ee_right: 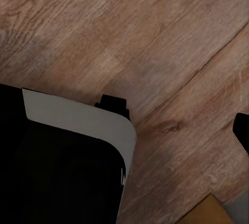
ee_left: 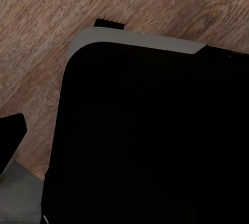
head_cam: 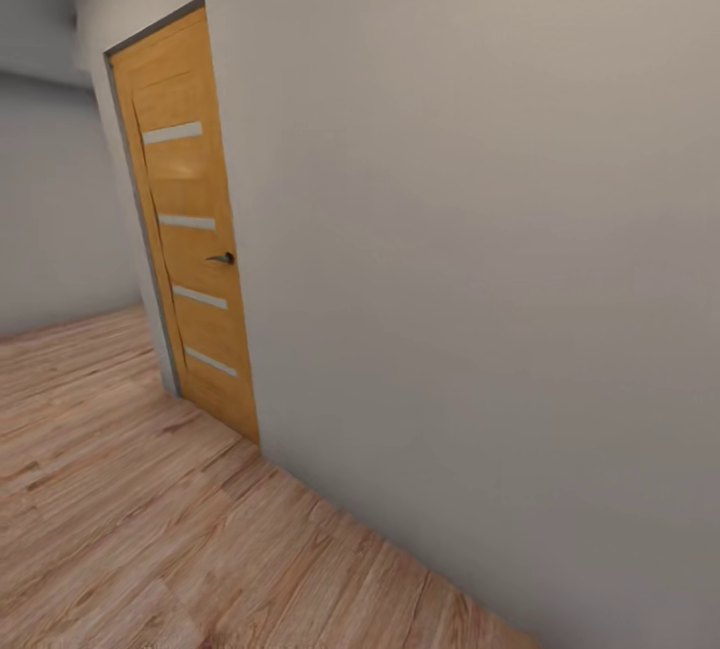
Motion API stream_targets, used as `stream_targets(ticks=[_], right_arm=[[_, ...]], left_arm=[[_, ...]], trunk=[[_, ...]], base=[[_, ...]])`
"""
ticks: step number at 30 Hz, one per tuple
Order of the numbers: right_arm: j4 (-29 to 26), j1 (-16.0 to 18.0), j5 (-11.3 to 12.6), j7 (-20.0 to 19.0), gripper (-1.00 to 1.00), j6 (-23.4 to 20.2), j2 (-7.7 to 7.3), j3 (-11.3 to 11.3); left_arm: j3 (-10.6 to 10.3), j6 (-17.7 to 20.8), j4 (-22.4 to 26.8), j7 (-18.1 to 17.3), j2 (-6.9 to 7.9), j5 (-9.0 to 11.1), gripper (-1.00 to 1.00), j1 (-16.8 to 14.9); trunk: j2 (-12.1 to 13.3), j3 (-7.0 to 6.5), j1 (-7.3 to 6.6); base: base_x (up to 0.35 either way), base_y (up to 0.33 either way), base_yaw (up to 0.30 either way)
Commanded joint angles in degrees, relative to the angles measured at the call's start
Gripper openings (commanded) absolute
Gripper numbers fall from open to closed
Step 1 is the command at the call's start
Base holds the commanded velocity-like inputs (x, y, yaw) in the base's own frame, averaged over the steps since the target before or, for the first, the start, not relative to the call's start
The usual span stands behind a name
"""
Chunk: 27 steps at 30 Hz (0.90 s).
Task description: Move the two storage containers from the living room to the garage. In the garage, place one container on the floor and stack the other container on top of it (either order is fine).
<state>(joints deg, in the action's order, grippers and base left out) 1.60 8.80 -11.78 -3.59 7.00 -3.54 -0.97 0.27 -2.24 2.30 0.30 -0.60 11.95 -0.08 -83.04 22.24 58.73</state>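
The two storage containers are out of view. I face a plain grey-white wall (head_cam: 480, 279) with a shut orange wooden door (head_cam: 190, 229) that has frosted strips and a dark handle (head_cam: 222, 257). Light wood-plank floor (head_cam: 120, 529) runs along the wall. Both wrist views look down at planks and at my black base with its grey rim (ee_left: 145, 130) (ee_right: 62, 172). A dark finger (ee_left: 10, 133) pokes in at the left wrist view's edge, and another dark finger (ee_right: 241, 130) at the right wrist view's edge. Nothing is seen held.
The wall stands close on my right and slants away toward the door. The floor widens to the left, where a second grey wall (head_cam: 50, 209) stands further back. An orange-brown corner (ee_right: 207, 211) shows at the right wrist view's edge.
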Motion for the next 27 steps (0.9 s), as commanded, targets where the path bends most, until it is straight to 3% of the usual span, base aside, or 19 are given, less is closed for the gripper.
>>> stream_targets(ticks=[1, 27], right_arm=[[0.17, 0.08, -0.16, -0.1, 1.0, 0.37, -0.01, -0.05], [0.25, 0.08, 0.5, -0.81, 1.0, 0.46, -0.27, 0.31]], left_arm=[[0.0, -0.14, 0.0, 0.04, -0.03, 0.35, 1.0, -0.01], [0.0, -0.14, 0.07, 0.14, -0.18, 0.35, 1.0, -0.02]], trunk=[[-0.03, 0.06, 0.0], [-0.03, 0.06, 0.0]], base=[[0.0, 0.0, 0.3], [0.0, 0.0, 0.3]])
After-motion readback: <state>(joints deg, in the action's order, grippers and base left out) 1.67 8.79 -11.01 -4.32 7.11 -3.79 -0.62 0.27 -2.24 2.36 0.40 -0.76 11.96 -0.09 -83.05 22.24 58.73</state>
